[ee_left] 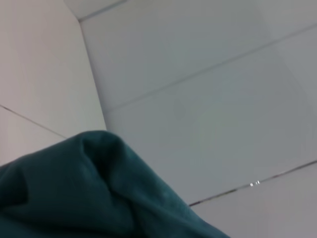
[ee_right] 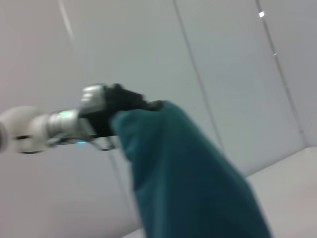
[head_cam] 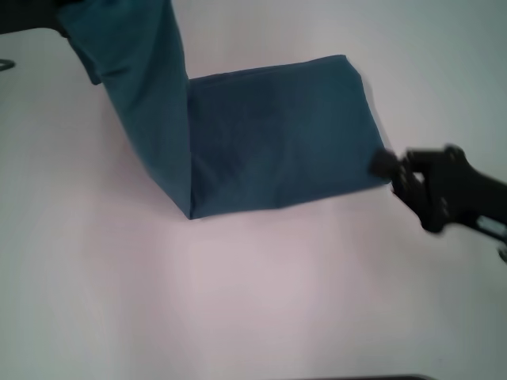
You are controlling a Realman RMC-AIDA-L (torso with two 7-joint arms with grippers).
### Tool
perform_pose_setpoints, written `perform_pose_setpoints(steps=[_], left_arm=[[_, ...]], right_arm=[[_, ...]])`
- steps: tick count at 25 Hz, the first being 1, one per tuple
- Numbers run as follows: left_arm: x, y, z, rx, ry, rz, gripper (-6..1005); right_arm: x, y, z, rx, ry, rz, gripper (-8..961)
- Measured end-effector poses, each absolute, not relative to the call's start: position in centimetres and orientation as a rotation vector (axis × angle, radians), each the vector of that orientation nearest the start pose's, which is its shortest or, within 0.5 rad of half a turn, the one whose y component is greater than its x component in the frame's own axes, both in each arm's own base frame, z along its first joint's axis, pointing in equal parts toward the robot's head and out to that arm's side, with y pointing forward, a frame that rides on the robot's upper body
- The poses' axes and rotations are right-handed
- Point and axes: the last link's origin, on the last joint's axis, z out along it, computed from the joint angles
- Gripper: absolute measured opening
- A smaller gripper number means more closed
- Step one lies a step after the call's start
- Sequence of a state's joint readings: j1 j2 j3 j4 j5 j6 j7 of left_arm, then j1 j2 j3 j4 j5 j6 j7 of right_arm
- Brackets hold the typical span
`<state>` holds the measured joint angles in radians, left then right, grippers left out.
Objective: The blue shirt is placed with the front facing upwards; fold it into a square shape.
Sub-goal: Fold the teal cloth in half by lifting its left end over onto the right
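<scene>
The soft, floppy dark teal-blue cotton shirt (head_cam: 269, 142) lies partly folded on the white bench (head_cam: 238, 301). The left end effector (ee_right: 116, 106) holds one end up high. The right end effector (head_cam: 396, 176) sits at the right edge; its grip cannot be told. Corners look best to grab.

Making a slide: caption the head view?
Left gripper lifts one end of the blue shirt while right gripper sits at its edge.

Right gripper (head_cam: 386, 165): matte black, blocky angular housing on a black link. Left gripper (ee_right: 130, 101): black body behind a silver metal collar, on a white arm segment showing a green indicator light.
</scene>
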<state>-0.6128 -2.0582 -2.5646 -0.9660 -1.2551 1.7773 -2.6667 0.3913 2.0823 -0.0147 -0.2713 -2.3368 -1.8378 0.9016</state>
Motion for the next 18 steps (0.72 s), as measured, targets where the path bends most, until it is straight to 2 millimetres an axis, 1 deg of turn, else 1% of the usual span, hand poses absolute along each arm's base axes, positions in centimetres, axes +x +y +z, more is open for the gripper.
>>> perform_pose_setpoints(steps=[3,6,9,12,16,18], left_arm=[[-18.5,35.7,7.4,-2.411,-1.892,-1.065,48],[-17.6,36.1,6.2,-2.438,-1.888,-1.03,48],[-16.8,36.9,5.1,-2.423,-1.875,-1.009,49],[-16.1,37.6,4.1,-2.412,-1.867,-0.979,49],[-15.1,38.0,2.8,-2.416,-1.86,-0.966,47],[-14.6,38.2,1.7,-2.422,-1.863,-0.945,47]], right_arm=[[31.0,21.2,-2.1,-2.528,0.66,1.157,16],[31.2,19.9,-3.2,-2.631,0.69,1.105,16],[31.0,19.6,-4.4,-2.722,0.706,1.061,16],[30.7,19.6,-5.4,-2.753,0.72,1.044,16],[30.6,19.5,-6.2,-2.776,0.735,1.024,16],[30.6,19.5,-6.4,-2.786,0.739,1.011,16]])
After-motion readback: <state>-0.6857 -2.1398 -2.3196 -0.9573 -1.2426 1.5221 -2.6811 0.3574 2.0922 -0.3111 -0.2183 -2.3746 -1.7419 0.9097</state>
